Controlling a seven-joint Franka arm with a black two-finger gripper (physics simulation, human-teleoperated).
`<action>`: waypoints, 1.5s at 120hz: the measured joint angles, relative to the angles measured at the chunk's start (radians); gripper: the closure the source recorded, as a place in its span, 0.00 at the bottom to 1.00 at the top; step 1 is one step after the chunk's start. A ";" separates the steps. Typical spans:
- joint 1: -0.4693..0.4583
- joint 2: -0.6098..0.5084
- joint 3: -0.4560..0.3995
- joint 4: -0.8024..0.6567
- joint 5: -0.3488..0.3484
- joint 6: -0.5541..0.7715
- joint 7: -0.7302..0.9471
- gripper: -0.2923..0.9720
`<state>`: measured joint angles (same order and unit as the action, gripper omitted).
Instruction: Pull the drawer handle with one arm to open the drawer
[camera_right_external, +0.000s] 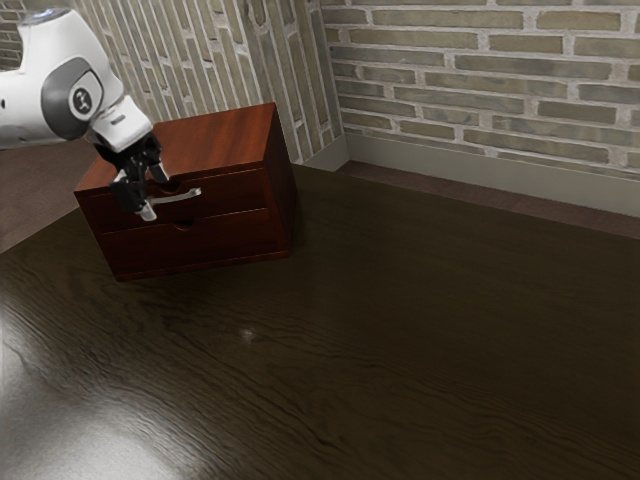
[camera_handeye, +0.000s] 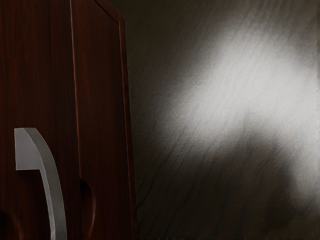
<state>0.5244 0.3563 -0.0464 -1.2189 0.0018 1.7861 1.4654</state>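
Note:
A reddish-brown wooden cabinet (camera_right_external: 222, 138) with two drawers stands on the dark table at the exterior view's left. The upper drawer (camera_right_external: 235, 193) carries a curved silver handle (camera_right_external: 182, 196) and its front looks flush with the cabinet. My black gripper (camera_right_external: 144, 194) is at the handle's left end, open, with its fingers standing apart on either side of the bar. In the wrist view the handle (camera_handeye: 42, 170) curves off the drawer front (camera_handeye: 35, 75) close under my hand, and the lower drawer (camera_handeye: 102, 100) lies beside it.
The dark wooden table (camera_right_external: 400, 330) stretches wide in front of and to the right of the cabinet. A brick wall (camera_right_external: 480, 70) runs behind it. The lower drawer (camera_right_external: 205, 242) has only a small finger notch.

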 joint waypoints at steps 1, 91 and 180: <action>0.000 -0.003 0.000 -0.007 0.000 0.002 0.000 0.23; 0.002 -0.028 0.012 -0.138 0.007 0.194 0.021 0.23; 0.000 -0.031 0.016 -0.175 0.002 0.226 0.025 0.37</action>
<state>0.5246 0.3255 -0.0305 -1.3936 0.0041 2.0124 1.4908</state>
